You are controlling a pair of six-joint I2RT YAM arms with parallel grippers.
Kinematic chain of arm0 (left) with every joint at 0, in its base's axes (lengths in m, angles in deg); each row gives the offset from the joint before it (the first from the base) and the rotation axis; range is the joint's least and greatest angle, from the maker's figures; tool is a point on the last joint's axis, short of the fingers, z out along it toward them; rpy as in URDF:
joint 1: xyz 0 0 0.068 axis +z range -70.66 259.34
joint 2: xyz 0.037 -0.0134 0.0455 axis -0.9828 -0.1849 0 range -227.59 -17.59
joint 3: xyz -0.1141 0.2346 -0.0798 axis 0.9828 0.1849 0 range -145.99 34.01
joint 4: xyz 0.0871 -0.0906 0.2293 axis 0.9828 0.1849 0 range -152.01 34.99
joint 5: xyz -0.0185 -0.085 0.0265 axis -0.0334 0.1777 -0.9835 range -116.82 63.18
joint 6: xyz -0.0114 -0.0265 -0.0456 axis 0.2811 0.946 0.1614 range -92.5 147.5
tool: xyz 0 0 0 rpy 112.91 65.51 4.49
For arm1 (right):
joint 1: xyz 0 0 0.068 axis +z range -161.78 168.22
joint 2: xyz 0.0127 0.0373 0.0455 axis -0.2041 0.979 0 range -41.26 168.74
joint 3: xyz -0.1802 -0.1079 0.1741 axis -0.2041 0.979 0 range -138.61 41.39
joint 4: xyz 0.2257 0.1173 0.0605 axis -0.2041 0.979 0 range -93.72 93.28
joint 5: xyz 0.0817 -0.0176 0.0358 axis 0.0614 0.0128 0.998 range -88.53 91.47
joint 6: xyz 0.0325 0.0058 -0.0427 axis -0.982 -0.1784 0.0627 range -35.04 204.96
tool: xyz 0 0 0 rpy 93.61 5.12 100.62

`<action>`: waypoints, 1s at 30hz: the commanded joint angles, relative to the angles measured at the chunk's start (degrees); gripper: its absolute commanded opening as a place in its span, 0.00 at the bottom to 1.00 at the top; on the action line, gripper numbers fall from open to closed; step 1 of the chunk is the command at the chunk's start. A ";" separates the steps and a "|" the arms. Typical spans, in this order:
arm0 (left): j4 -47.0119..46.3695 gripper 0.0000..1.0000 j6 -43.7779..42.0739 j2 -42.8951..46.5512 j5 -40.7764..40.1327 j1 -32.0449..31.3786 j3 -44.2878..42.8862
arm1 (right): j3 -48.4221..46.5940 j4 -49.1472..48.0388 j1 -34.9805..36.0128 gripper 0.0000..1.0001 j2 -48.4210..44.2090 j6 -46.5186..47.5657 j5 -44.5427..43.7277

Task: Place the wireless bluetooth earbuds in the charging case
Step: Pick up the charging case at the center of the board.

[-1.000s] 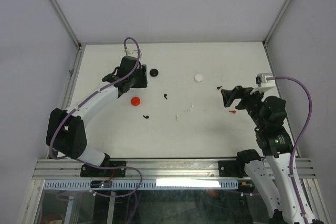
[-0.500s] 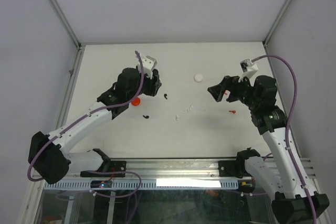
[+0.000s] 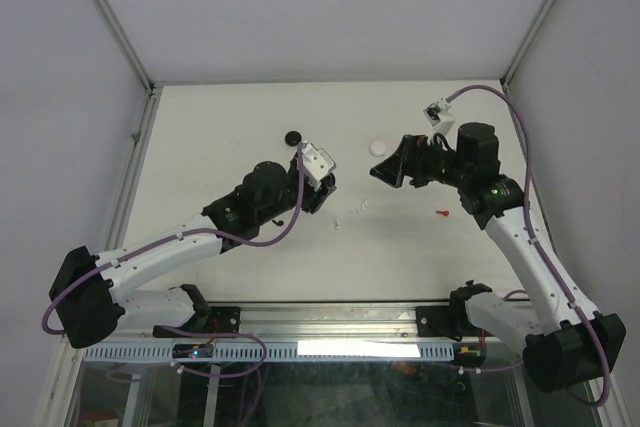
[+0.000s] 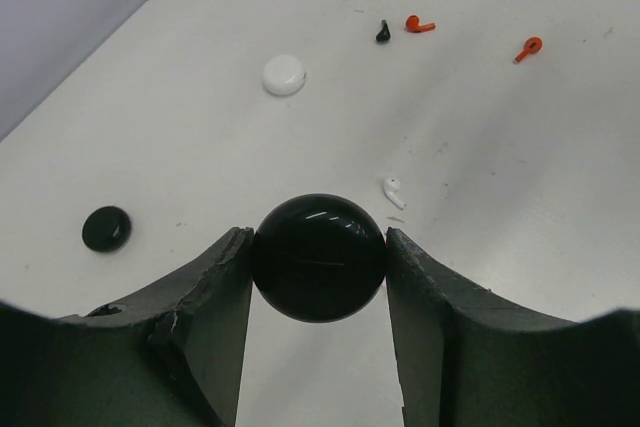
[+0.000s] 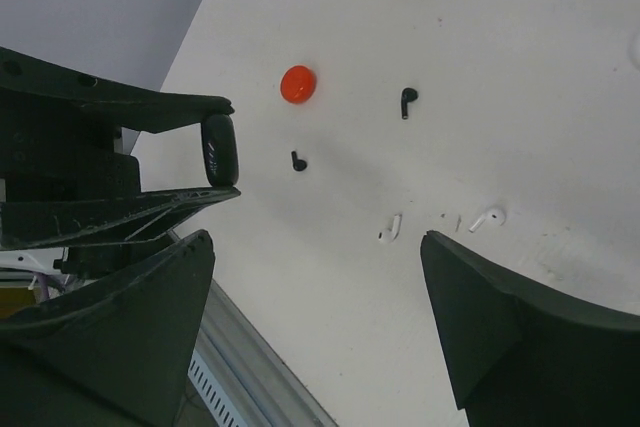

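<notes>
Since half a sec ago both arms have swung in toward the middle of the table (image 3: 200, 127). The left gripper (image 3: 322, 189) has moved right. Its arm now hides the red disc (image 5: 297, 84) from the top view, and the black disc (image 3: 293, 137) at the back shows again. The right gripper (image 3: 388, 169) has slid left, just beside the white disc (image 3: 378, 148).

Count: 3 discs lying flat, 1 per colour, plus a round black case (image 4: 320, 259) pinched between the left fingers (seen edge-on from the right wrist).

Earbuds (image 5: 407, 100): 8, all loose on the table, tiny w/ short stems. 2 black lie near the red disc, 2 white mid-table, and 2 red plus 2 black over by the right arm.

Right jaws are spread wide, nothing between them.
</notes>
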 commanded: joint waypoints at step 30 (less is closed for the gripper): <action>-16.13 0.49 -5.87 0.95 -1.48 -8.13 4.94 | -1.13 -12.30 16.81 0.10 7.40 -2.81 0.30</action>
